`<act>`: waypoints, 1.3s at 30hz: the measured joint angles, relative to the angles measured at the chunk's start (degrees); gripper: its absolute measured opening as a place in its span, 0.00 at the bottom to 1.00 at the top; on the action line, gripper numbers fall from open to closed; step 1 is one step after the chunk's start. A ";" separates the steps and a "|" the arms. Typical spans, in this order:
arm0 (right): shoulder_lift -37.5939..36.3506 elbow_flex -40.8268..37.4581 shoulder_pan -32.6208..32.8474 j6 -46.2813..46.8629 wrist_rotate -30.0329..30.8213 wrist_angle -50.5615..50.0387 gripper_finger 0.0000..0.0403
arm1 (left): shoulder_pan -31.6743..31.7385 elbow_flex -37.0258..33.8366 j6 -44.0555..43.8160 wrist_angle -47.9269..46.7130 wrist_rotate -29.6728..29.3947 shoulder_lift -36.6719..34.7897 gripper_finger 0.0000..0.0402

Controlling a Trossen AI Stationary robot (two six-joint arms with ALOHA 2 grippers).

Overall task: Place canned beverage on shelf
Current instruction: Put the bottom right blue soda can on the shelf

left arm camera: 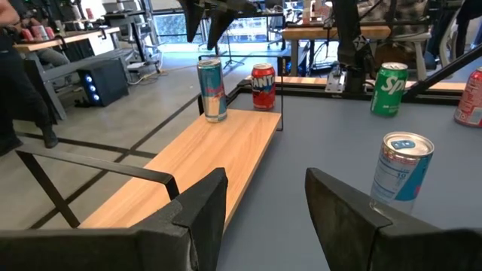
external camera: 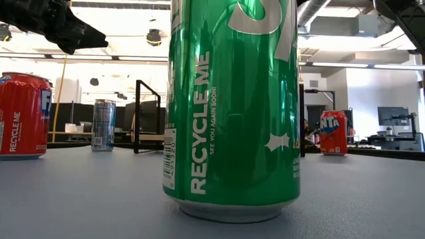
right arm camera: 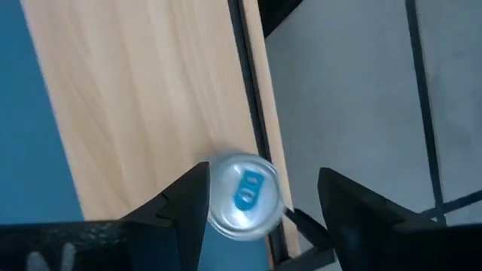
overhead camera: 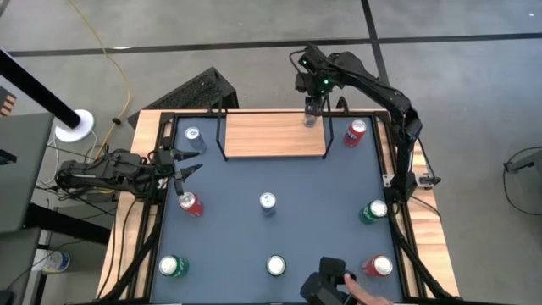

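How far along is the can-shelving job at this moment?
One slim silver-blue can already stands upright on the light-wood shelf board, at its right end. The right gripper hangs directly above it, fingers open and spread wider than the can, so this placement looks just released. The left gripper waits open at the table's left edge. Other cans are on the tabletop, such as the red can near it.
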 joint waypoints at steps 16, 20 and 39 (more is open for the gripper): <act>1.32 -0.17 7.49 -4.90 -17.61 -15.98 0.03 | -0.01 0.00 0.01 0.00 0.02 0.00 0.43; 2.02 -0.16 5.66 -4.87 -20.23 -16.57 0.02 | 0.00 0.00 0.00 -0.01 0.05 0.00 0.43; 1.51 -12.36 0.86 -4.48 -14.22 -7.60 0.00 | 0.00 0.00 0.00 -0.02 0.14 0.00 0.43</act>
